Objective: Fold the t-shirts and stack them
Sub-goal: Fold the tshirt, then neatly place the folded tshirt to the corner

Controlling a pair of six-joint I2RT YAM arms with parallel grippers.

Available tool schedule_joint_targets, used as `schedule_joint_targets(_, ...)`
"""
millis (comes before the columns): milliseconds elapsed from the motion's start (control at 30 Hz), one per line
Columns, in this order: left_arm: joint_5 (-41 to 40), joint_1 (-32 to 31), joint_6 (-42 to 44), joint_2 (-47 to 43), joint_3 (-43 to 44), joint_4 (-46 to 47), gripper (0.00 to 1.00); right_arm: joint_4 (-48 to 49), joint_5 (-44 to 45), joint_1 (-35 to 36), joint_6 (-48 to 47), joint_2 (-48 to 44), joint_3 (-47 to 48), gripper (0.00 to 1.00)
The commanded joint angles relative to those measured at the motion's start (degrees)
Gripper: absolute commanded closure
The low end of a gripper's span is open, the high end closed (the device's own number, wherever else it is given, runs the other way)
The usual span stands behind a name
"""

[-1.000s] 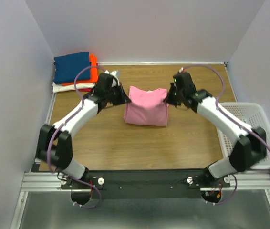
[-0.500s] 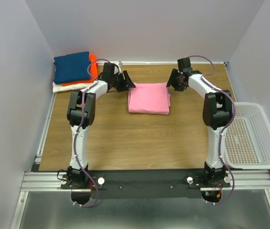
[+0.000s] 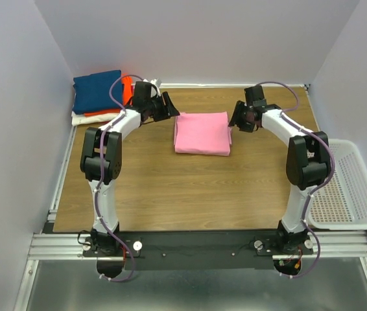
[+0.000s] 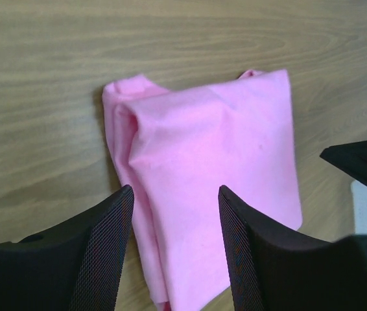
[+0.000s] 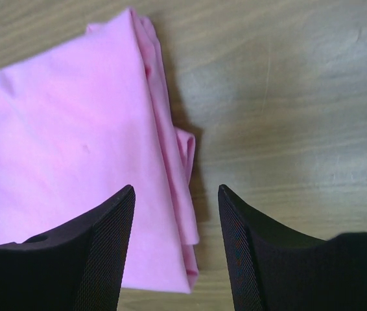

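Observation:
The pink t-shirt (image 3: 201, 133) lies folded flat in a rectangle on the wooden table, toward the back middle. My left gripper (image 3: 169, 107) hovers just off its far left corner, open, with nothing between the fingers. In the left wrist view the pink t-shirt (image 4: 209, 168) lies beyond the open left gripper (image 4: 175, 194). My right gripper (image 3: 234, 120) hangs by the shirt's right edge, also open and empty. The right wrist view has the right gripper (image 5: 176, 191) over the folded edge of the pink t-shirt (image 5: 73, 149). A stack of folded t-shirts, navy (image 3: 97, 91) above orange (image 3: 126, 87) and white (image 3: 89, 119), sits in the back left corner.
A white mesh basket (image 3: 355, 194) hangs off the table's right edge. White walls close in the table at the back and both sides. Bare wood (image 3: 190, 188) stretches between the pink shirt and the arm bases.
Both grippers were shut on the pink shirt's top corners, holding it raised. They laid it down flat, opened, and drew slightly back to either side.

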Motion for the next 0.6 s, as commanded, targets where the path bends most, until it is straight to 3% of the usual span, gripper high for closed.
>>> schedule_joint_targets(0,-5.08,-1.18,2.78,-1.46,-2.90,-4.72,0.37,1.75,2.53,1.75,-0.25,-2.42,-4.39,0.39)
schedule_joint_targets(267,-2.97,-2.67,5.42,1.08,-4.06,-6.65,0.32,4.47,1.65,2.45,-0.51,-1.46,-8.36,0.39)
schedule_joint_targets(567,-6.40,-3.99,6.82,6.97,-0.55,-10.52,0.35,5.44,1.65,2.54,-0.77,-0.49,-9.15,0.39)
